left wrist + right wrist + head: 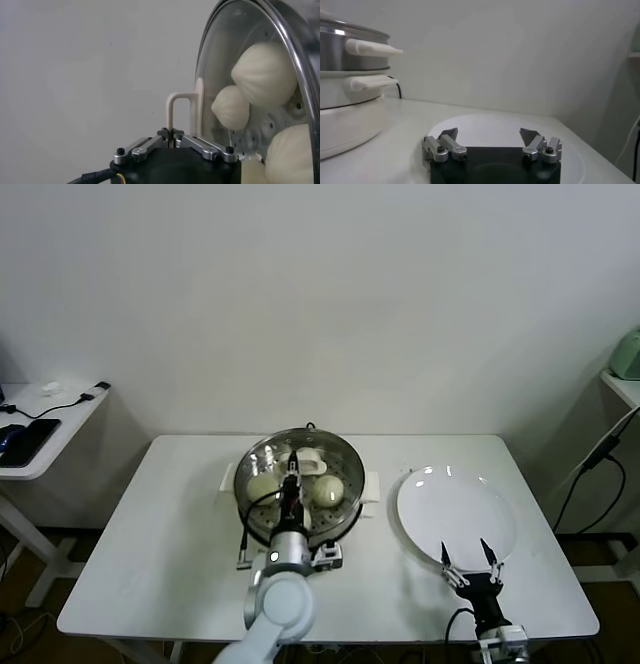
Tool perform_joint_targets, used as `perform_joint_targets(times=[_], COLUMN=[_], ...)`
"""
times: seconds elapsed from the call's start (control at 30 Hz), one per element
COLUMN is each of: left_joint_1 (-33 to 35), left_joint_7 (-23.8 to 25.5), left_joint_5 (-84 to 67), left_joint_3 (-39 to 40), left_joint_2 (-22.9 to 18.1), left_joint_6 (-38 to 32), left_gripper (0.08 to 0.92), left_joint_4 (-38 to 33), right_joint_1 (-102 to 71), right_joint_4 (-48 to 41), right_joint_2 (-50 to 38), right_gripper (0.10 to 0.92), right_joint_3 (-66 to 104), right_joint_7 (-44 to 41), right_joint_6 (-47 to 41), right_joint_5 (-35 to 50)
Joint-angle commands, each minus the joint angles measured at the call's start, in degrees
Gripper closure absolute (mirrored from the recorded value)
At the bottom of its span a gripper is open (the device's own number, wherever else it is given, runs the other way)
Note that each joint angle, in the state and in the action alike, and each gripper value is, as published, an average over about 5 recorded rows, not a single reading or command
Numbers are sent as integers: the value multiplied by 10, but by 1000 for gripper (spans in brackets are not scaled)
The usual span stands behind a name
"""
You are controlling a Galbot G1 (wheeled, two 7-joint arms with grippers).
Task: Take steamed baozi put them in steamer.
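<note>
The steamer (pixel 258 522) stands mid-table with the round glass lid (pixel 268 450) over it. Through the glass I see pale steamed baozi (pixel 327 489) (pixel 265 72), another (pixel 262 484) (pixel 231 107) and a third (pixel 292 155) on the perforated tray. My left gripper (pixel 292 487) (pixel 172 133) is shut on the lid's white loop handle (pixel 180 102). Whether the lid rests on the rim or hangs just above it I cannot tell. My right gripper (pixel 468 556) (pixel 488 134) stands open and holds nothing, low over the near edge of the white plate (pixel 440 494) (pixel 490 122).
The steamer's steel wall (pixel 340 50), white side handles (pixel 372 47) and white base (pixel 345 120) are to the left of the plate. A side table (pixel 40 434) with dark devices stands far left, and a cable (pixel 590 474) hangs at the right.
</note>
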Motion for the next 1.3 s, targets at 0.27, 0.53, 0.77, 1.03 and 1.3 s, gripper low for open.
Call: perform_joint_targets(times=[0.27,0.53,0.77,1.03,1.3], left_joint_1=[33,88,141,224,273], left_joint_7=[15,-64,-174,-171,-146], left_joint_5=[-92,-285,-730,-1088,-1117], left_joint_3=[15,-29,-182,-409,-454], left_joint_2=[29,44,33,38,63], left_joint_6=[-16,-95,-201,-286,-403], left_gripper=[691,466,260,178,177], left_joint_4=[-98,-182,-232,-214,-110], right_joint_1=[3,7,5,20,33], right_joint_4=[5,2,13,8,5], right_joint_2=[1,5,2,1,-12], right_gripper=[203,203,203,203,203], right_joint_3=[-13,-21,-23,-21,-25], right_joint_7=[-1,0,15,19,10], right_joint_6=[-8,-16,-4,20,26], right_joint_5=[-4,-3,9,11,51])
